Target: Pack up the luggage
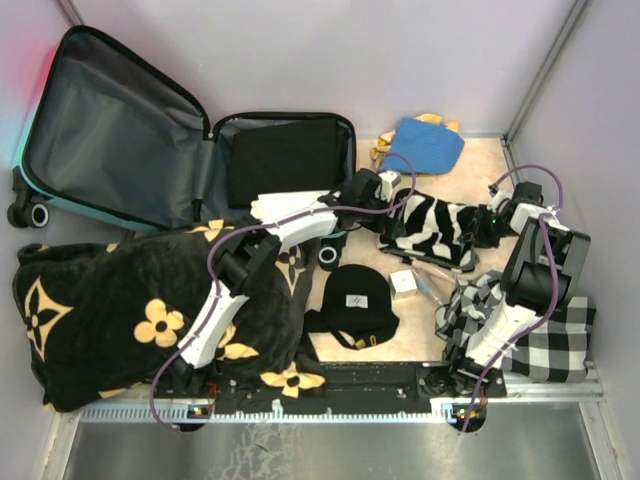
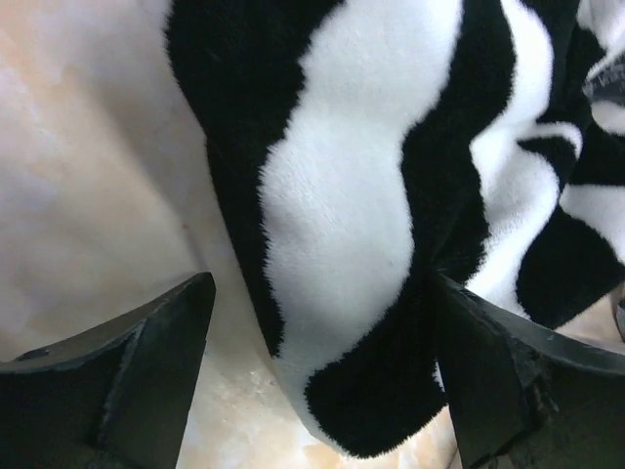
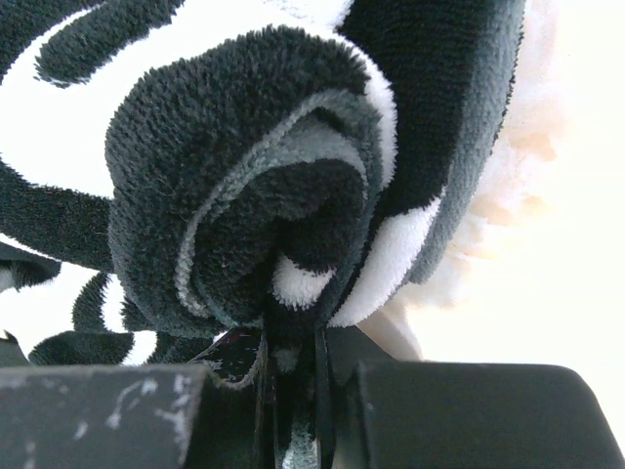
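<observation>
Left arm (image 1: 300, 218): reaches from its base over the flower blanket (image 1: 100, 300), forearm running right toward desk (image 1: 480, 170) centre.
Left end effector (image 2: 322, 381): jaws wide apart, one finger on each side of the left end of the black-and-white fleece (image 1: 430, 225); nothing gripped.
Right arm (image 1: 535, 270): folded, wrist pointing left at the right end of the fleece.
Right end effector (image 3: 293, 381): nearly closed, pinching a fold of the fleece.
Luggage (image 1: 150, 130): lies open at far left, grey lining exposed; its right half is near the left end effector and well apart from the right end effector.
</observation>
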Robot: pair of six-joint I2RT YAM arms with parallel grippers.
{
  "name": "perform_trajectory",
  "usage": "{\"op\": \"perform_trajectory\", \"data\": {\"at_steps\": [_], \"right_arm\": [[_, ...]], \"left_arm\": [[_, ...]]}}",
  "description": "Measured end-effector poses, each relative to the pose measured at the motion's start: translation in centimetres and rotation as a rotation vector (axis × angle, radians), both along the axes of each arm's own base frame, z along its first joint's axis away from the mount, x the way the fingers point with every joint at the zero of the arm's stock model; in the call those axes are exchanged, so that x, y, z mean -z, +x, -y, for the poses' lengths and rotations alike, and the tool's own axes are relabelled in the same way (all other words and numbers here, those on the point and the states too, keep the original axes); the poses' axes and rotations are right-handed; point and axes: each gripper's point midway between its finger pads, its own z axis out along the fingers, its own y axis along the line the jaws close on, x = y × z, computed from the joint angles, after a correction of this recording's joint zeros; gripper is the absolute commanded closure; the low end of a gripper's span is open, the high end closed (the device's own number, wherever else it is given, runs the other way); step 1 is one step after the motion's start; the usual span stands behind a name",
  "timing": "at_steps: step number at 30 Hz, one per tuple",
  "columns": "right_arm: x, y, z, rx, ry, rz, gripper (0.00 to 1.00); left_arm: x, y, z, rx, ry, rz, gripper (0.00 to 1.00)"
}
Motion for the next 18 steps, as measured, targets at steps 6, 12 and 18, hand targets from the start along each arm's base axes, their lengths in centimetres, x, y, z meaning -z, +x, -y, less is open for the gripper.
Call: {"op": "perform_trajectory", "data": {"at_steps": [6, 12, 18], "right_arm": [[0.0, 0.0, 0.0, 0.003, 0.001, 0.0, 1.0], [-0.9, -0.2, 0.2, 0.014, -0.018, 0.0, 1.0], [-5.3, 0.2, 0.8, 0.023, -0.072, 0.078, 1.0]], "left_arm": [[-0.7, 0.2, 1.0, 0.005, -0.012, 0.009, 0.58], [-2.1, -0.2, 2.6, 0.068, -0.04, 0.08, 1.0], [-4.9, 0.5, 3.4, 0.109, -0.046, 0.215, 1.0]]}}
